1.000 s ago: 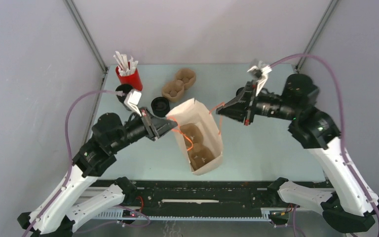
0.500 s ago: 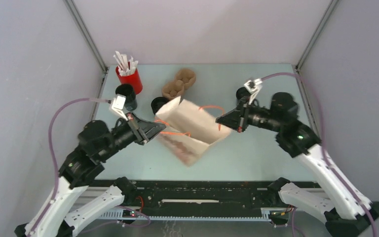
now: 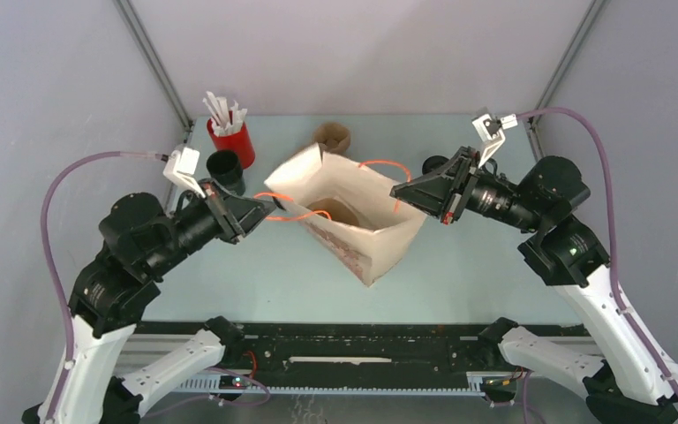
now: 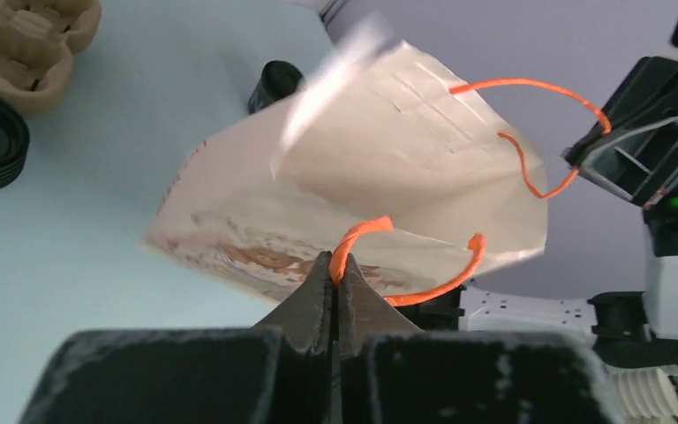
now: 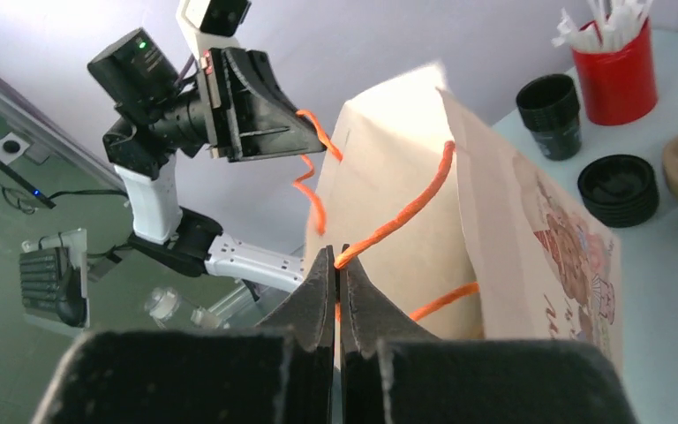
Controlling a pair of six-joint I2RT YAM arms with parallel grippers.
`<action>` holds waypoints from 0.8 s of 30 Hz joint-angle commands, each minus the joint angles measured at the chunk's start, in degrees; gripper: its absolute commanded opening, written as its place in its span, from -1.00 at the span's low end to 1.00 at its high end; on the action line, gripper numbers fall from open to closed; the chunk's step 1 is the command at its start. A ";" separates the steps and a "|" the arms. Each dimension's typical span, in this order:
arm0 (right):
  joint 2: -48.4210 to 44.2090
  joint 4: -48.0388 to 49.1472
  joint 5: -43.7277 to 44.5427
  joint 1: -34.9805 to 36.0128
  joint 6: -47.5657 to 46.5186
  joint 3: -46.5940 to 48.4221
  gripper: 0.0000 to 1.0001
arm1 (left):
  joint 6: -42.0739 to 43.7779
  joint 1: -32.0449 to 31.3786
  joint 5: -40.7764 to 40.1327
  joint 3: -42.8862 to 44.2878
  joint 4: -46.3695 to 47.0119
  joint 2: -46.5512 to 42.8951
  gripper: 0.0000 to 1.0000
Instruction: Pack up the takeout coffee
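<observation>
Left pincer [image 3: 271, 205] and right pincer [image 3: 395, 189] each clamp an orange handle [image 3: 284, 215], and the brown paper bag [image 3: 362, 238] is off its side now, upright, mouth open. We see the takeout coffee [image 3: 224, 168] outside it on the tabletop [image 3: 494, 265] by the red cup [image 3: 232, 140], unpacked.

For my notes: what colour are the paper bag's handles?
Orange; the handles are thin cord loops, clearest in the left wrist view.

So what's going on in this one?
Two arms are holding a brown paper bag upright and open. The left arm has its jaws shut on the left orange cord handle, and the right arm on the right orange cord handle. The small black disposable coffee cup stands outside the bag beside the red cup of white sticks, not yet packed.
</observation>
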 commanded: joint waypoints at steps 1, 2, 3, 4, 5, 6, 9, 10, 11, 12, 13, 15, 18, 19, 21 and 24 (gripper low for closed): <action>1.48 0.78 2.51 3.95 0.92 -2.44 -1.00 | 5.76 0.47 -0.12 -1.88 -4.15 3.82 -1.00; 1.23 -0.39 4.05 4.70 -0.08 -2.41 -1.00 | 6.01 0.67 -0.49 -2.26 -4.07 4.24 -1.00; 1.05 -1.73 5.49 5.01 -0.88 -2.36 -1.00 | 6.47 0.95 -0.72 -2.39 -4.17 4.85 -1.00; 0.95 -2.80 6.47 5.04 -1.35 -2.43 -1.00 | 7.01 1.01 -0.71 -2.24 -4.12 5.65 -1.00; 0.80 -3.50 7.46 5.05 -1.54 -2.48 -1.00 | 7.47 1.17 -0.86 -2.07 -4.16 6.32 -1.00; 0.65 -3.69 7.88 5.05 -1.57 -2.53 -1.00 | 7.89 1.34 -1.23 -1.80 -4.31 7.05 -1.00; -0.52 -3.20 8.95 5.22 -0.75 -2.99 -1.00 | 9.79 1.87 -0.96 -1.29 -4.92 8.94 -0.99; -0.92 -3.10 10.35 5.30 -0.24 -3.34 -1.00 | 10.54 2.05 -1.45 -1.02 -5.49 9.60 -0.98; -1.32 -3.41 12.21 5.36 0.79 -3.88 -1.00 | 11.18 2.17 -2.47 -0.61 -6.19 10.06 -0.92; -1.84 -3.47 14.73 5.70 2.18 -5.31 -1.00 | 11.72 2.29 -3.31 -0.17 -6.58 10.39 -0.87; -2.49 -3.36 17.46 6.52 3.60 -6.86 -1.00 | 12.17 2.37 -3.90 0.12 -6.69 10.63 -0.80; -3.78 -1.28 22.09 8.29 6.58 -10.76 -1.00 | 12.87 2.46 -4.74 0.78 -6.88 11.36 -0.54; -4.60 0.75 29.88 11.31 9.77 -14.20 -1.00 | 12.74 2.47 -6.21 3.44 -9.34 12.75 0.19; -4.70 0.25 33.50 12.58 10.10 -14.43 -1.00 | 12.29 2.47 -6.27 4.36 -10.13 12.72 0.39; -4.90 -0.82 40.56 14.91 11.17 -14.73 -1.00 | 10.24 2.39 -6.22 4.46 -10.67 11.22 0.62; -5.24 0.88 48.41 17.91 12.28 -15.55 -1.00 | 3.95 2.14 -3.99 1.75 -9.31 7.11 0.65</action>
